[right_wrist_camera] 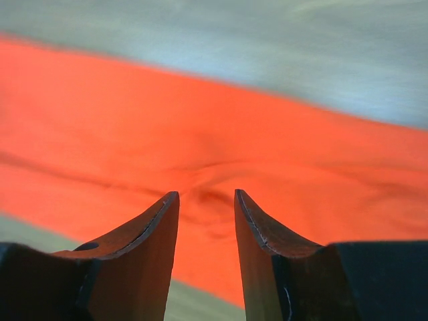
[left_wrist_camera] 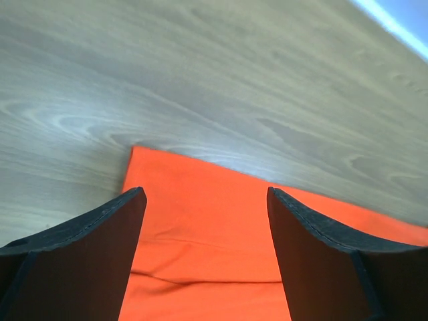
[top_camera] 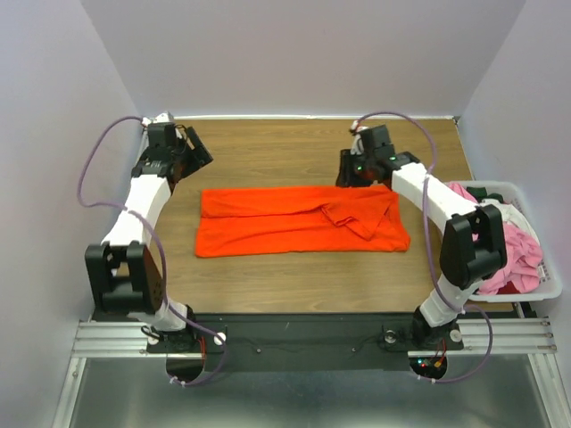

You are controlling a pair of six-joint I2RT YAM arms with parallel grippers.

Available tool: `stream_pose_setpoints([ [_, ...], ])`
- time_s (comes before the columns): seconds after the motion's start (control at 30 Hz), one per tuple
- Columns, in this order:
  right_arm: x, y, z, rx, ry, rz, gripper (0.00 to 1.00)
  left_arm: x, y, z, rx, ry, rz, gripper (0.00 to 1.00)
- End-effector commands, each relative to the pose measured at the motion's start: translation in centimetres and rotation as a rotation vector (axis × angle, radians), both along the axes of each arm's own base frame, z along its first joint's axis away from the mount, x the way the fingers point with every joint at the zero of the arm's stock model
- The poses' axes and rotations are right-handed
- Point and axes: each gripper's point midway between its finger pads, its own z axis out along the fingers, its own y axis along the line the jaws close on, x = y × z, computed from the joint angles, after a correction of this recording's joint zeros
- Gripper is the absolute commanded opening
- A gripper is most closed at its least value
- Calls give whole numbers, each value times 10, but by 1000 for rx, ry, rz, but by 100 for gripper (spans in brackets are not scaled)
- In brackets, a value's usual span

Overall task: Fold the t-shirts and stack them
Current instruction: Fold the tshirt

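Item 1, orange t-shirt (top_camera: 294, 232): lies flat mid-desk as a long band running left to right, folded lengthwise by the look of it. A sleeve or flap is turned in and rumpled toward its right end. Neither arm holds it.

Item 2, left gripper (top_camera: 198, 147): hangs near the far-left corner of the desk (top_camera: 268, 143), just beyond the shirt's far-left corner. The jaws stand wide with nothing between them. The left wrist view shows bare cloth and wood past the fingers (left_wrist_camera: 100, 227).

Item 3, right gripper (top_camera: 352, 169): hangs over the shirt's far edge, toward its right end. The jaws stand apart by a narrow gap. The right wrist view shows no cloth pinched between the fingertips (right_wrist_camera: 157, 214), only a small pucker in the fabric below them.

Item 4, white bin (top_camera: 535, 290): sits at the right edge of the desk, holding a heap of pink (top_camera: 522, 250) and white cloth, unfolded.

Progress, as judged: early. One shirt has its lengthwise fold laid. The crosswise folds are not yet made, no stack is started, and the binned shirts are untouched
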Motion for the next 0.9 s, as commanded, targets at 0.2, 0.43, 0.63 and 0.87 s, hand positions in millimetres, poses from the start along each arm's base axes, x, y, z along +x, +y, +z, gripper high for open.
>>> stream_pose_setpoints([
  [0.2, -61, 53, -49, -149, 104, 173, 42, -92, 18, 17, 128, -110, 8, 90],
  [0.43, -68, 51, -75, -258, 134, 174, 40, -126, 28, 21, 173, -264, 51, 91],
  [0.63, -59, 37, -77, -352, 114, 146, 40, -128, 18, 4, 167, -253, 11, 91],
  [0.87, -61, 33, -82, -396, 126, 155, 40, -124, 17, -3, 167, -238, 6, 90],
])
